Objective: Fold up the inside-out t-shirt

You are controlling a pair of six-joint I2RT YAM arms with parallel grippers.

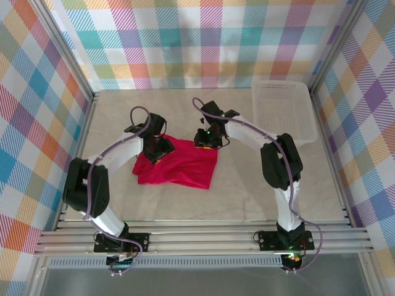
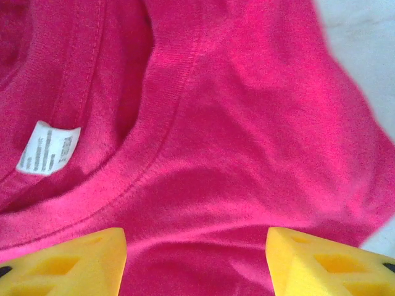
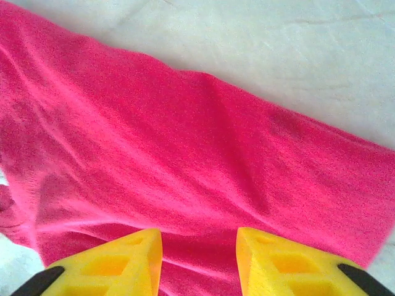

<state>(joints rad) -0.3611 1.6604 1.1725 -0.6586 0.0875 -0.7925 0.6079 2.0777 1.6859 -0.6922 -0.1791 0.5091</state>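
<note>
Marble desk (image 1: 247,197) carrying t-shirt (image 1: 182,165); left claw (image 2: 196,262) part open near shirt's tag (image 2: 48,148), right claw (image 3: 199,259) part open over shirt edge. Shallow pinches risking slipping, bunching.

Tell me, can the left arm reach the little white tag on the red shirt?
Probably yes. The left tool hangs open right over the t-shirt at its neck, and the white tag lies uncovered just beside it, with nothing in between.
</note>
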